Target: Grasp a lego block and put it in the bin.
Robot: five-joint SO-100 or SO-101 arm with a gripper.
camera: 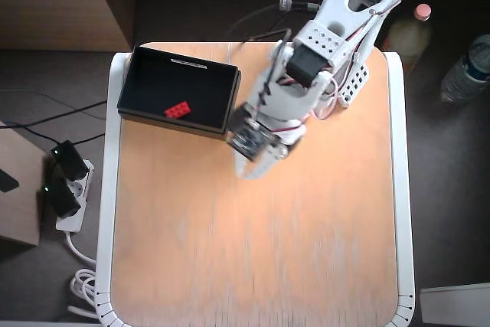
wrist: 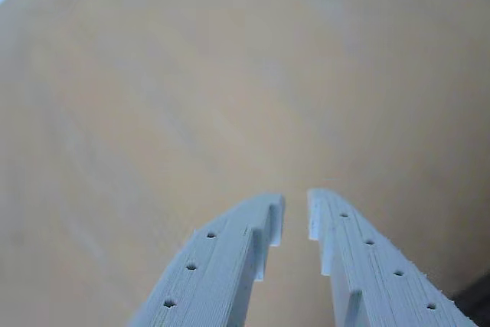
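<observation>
The red lego block lies inside the black bin at the table's back left in the overhead view. My gripper hangs over bare tabletop just right of the bin's front right corner, pointing toward the table's front. In the wrist view the gripper shows two pale blue fingers almost together, with only a narrow slit between the tips and nothing held. The block and bin are out of the wrist view.
The arm's white body reaches in from the table's back right. The orange tabletop has a white rim. Bottles stand beyond the back right edge, and a power strip lies on the floor at left.
</observation>
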